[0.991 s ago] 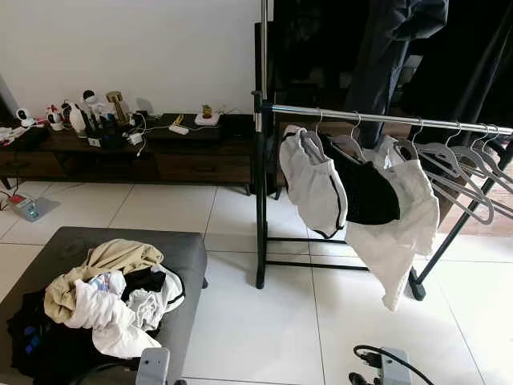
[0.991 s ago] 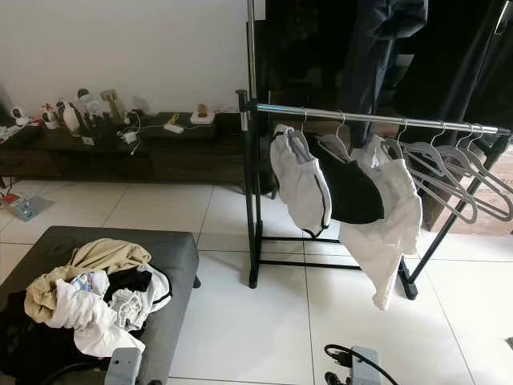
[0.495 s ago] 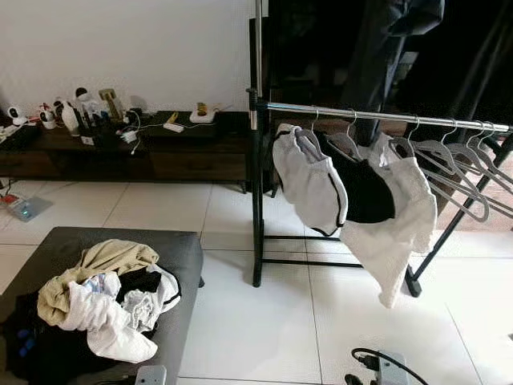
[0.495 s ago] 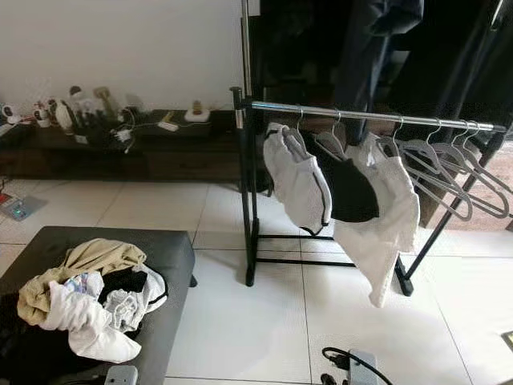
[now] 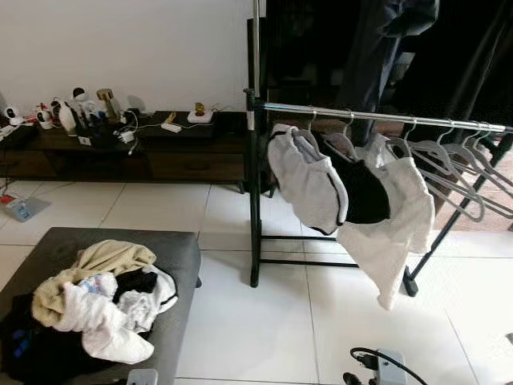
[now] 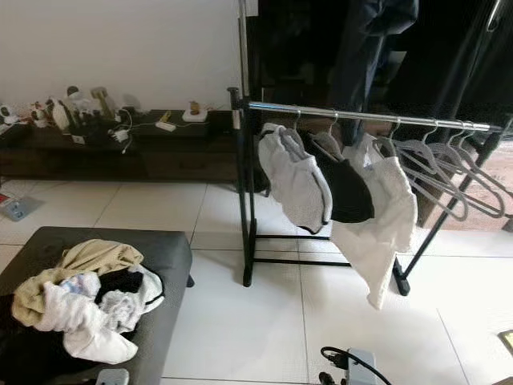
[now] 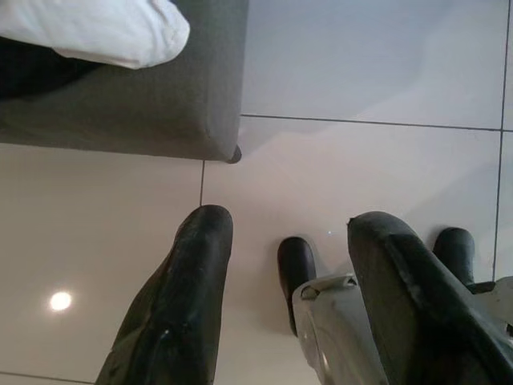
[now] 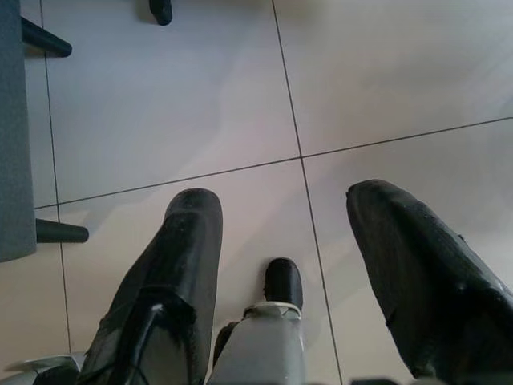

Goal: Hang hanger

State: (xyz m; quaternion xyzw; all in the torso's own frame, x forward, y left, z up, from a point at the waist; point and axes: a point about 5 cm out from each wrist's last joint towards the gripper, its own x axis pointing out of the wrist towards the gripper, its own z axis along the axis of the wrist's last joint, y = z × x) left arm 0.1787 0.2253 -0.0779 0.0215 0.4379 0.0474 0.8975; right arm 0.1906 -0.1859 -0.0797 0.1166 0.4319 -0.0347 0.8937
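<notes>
Nothing among the things themselves has shifted over the last second; my head has tipped and turned a little, so my arms have slid lower in the frame and the garment rack [image 5: 255, 192] sits slightly further toward 9 o'clock than it did.

Both arms are moving at my sides. My left tool [image 7: 284, 241] is spread and empty, aimed at the tiled floor [image 5: 240, 321] just past the corner of the grey ottoman [image 5: 180, 249]. My right tool [image 8: 280, 224] is likewise spread, with bare tile beneath it.

The rack's chrome rail [image 5: 377, 119] runs across from 12 toward 2 o'clock. Three garments hang on it: a white top [image 5: 309, 184], a black piece [image 5: 365, 192] and a longer white shirt [image 5: 397, 241]. The empty hangers [image 5: 453, 164] bunch together at the far 2 o'clock end of the rail. At 8 o'clock a pile of clothes [image 5: 96, 305] lies on the ottoman.

I hold no hanger, so I judge the task is still at its start. To do this step well, I should step closer to the rack, square up to the rail, and raise one tool to a single hanger's neck rather than the tangle of shoulders. Those hangers overlap closely, so a careless pinch could drag two at once.
</notes>
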